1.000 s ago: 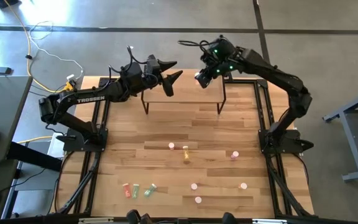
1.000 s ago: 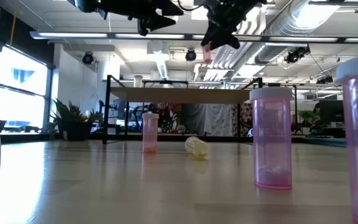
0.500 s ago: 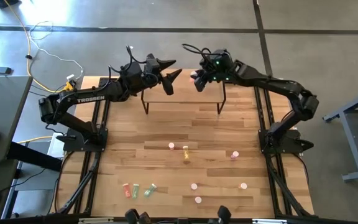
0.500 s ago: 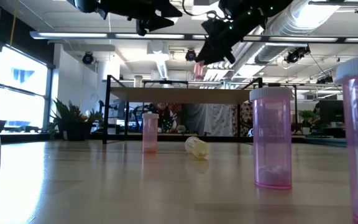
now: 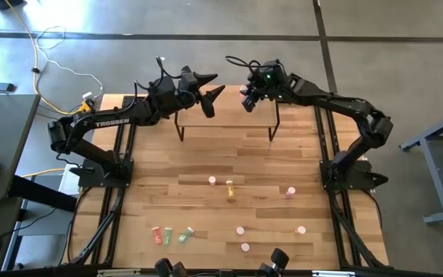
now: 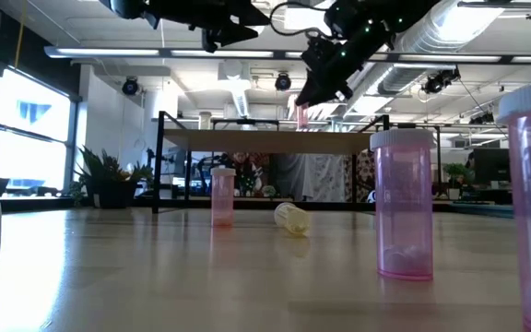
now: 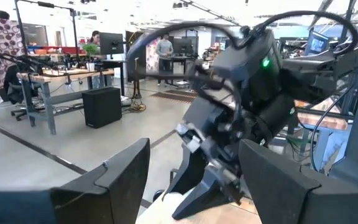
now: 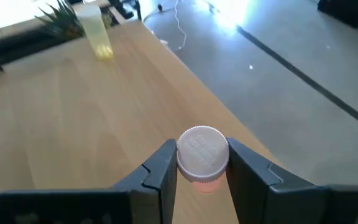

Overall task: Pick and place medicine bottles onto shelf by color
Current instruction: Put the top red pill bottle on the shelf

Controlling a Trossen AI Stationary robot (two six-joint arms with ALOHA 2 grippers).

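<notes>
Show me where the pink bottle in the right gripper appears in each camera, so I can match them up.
High view: barely visible under the right gripper, above the shelf.
Low view: pink bottle hanging from that gripper, just above the shelf top.
Left wrist view: cannot make it out; only the right arm's wrist shows.
Right wrist view: pale cap between the fingers, light wood shelf top below.
Shared landmark: the shelf.
</notes>
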